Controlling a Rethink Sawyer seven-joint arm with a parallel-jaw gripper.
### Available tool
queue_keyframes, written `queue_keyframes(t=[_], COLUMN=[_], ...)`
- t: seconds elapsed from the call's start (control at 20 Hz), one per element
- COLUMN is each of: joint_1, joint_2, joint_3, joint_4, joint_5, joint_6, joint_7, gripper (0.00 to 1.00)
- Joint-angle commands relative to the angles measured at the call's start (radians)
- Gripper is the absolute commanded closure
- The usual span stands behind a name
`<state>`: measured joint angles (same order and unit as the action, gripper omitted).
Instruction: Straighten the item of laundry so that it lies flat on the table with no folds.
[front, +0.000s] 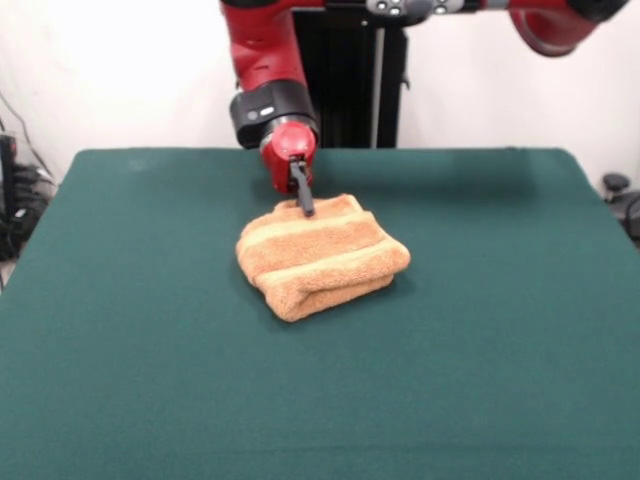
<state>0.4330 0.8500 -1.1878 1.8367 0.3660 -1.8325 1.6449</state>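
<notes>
Green table, folded towel, claw touching.

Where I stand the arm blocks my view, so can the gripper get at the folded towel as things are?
Probably yes. The gripper is down at the far edge of the towel, and nothing else lies on the table to block it. Whether the jaws are open or gripping cloth cannot be told.

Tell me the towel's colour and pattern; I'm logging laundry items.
Orange-tan towel with paler woven bands across its top, seen in the front view.
</notes>
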Motion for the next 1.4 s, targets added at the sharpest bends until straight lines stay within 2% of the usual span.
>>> queue_keyframes(t=[0.05,0.4,0.9,1.15,1.4], joint_1=[0.08,0.091,0.092,0.057,0.047], joint_2=[0.122,0.15,0.167,0.159,0.166], joint_3=[0.052,0.039,0.024,0.005,-0.009], joint_4=[-0.194,-0.194,-0.206,-0.209,-0.217], joint_5=[-0.047,-0.036,-0.02,-0.049,-0.067], joint_6=[-0.2,-0.223,-0.172,-0.26,-0.29], joint_7=[-0.066,-0.063,-0.054,-0.019,-0.016], gripper=[0.0,0.0,0.0,0.0,0.0])
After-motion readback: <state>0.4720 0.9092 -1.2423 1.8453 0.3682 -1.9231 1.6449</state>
